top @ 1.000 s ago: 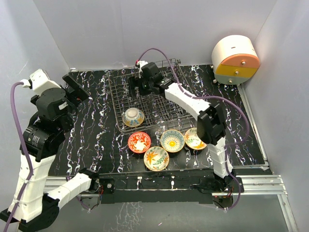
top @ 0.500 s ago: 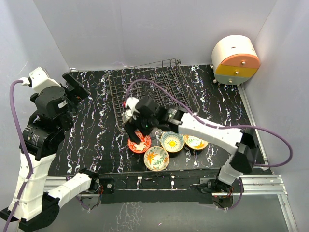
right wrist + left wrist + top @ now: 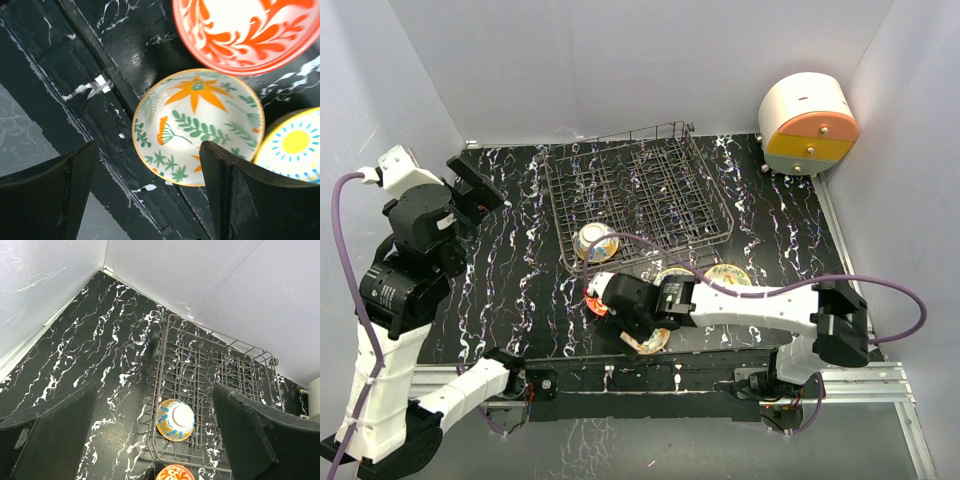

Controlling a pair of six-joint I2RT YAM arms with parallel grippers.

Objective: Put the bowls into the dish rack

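Layout of a bowl-loading task, read from left to right. At the far left, the left gripper (image 3: 154, 385) is held high above the black white-veined marble-pattern table (image 3: 510, 280), its jaws spread wide and holding nothing. This raised pose probably keeps it out of the other arm's way.

Right of it stands the square dark grey wire-grid dish rack (image 3: 710, 200). One small round blue-and-orange ceramic bowl (image 3: 175, 420) sits in the rack's near left corner. It is tipped among the wires, with its pale foot ring turned up towards the left wrist camera.

Four bowls sit mouth-up on the table just near of the rack. Being round, they have no long axis in plan, and each bowl's axis of symmetry stands upright.

- **Red floral bowl** (image 3: 250, 30): the leftmost.
- **Orange-and-green leaf-painted bowl** (image 3: 197, 125): nearest the table's near edge.
- **Blue-and-yellow bowl** (image 3: 295, 145): just beside the orange-and-green bowl.
- **Cream-and-green bowl** (image 3: 725, 275): the rightmost.

The right gripper (image 3: 149, 145) reaches leftward across the near edge and hovers over the orange-and-green bowl. Its jaws are parted wide and it is empty, with one finger on either side of the bowl's left rim. This looks like an approach to pinch the wall.

At the far right corner stands the round white, orange and yellow drawer unit (image 3: 808, 122), well apart from the bowls.
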